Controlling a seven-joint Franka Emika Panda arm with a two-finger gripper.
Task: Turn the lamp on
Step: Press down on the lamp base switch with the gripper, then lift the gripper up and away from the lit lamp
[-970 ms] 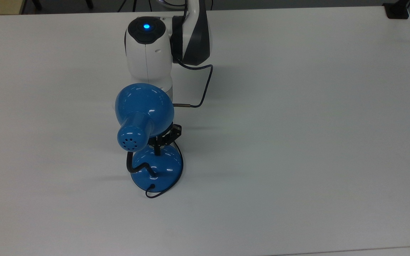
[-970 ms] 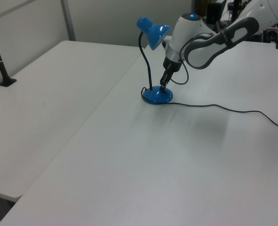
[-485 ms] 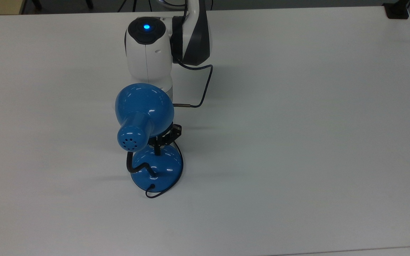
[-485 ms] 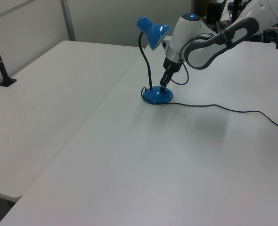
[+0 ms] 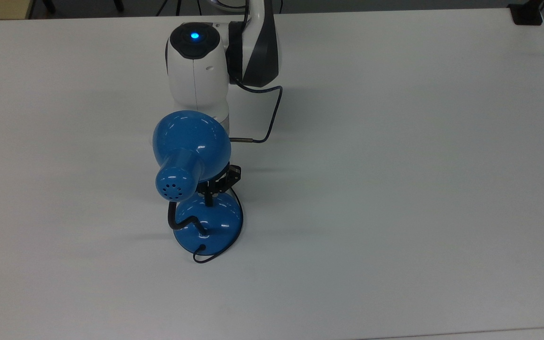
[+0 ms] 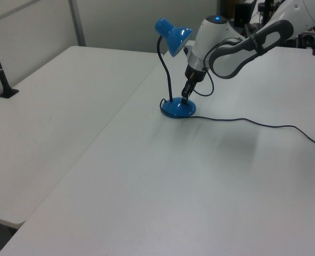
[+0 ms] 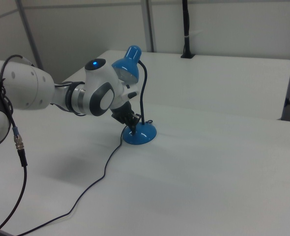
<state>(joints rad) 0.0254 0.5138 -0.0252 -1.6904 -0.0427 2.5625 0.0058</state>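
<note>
My claw (image 5: pixel 209 200), closed, points straight down onto the domed base of the glossy blue gooseneck lamp (image 5: pixel 208 222) mid-worktop (image 5: pixel 395 189), switch directly beneath.

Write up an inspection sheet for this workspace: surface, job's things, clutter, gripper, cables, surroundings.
Surface: white table, bare apart from the lamp and its cord; a seam between two tabletops shows in the left view.
Job's things: blue lamp standing upright, shade tipped over its round base; no glow seen under the shade.
Clutter: nothing seen.
Gripper: gripper pointed down at the top of the lamp base, beside the black neck; whether it presses the switch cannot be told.
Cables: thin black cord runs from the base across the table; a dark cable loops off the robot arm.
Surroundings: black post clamped at the far table edge; pale walls behind.
</note>
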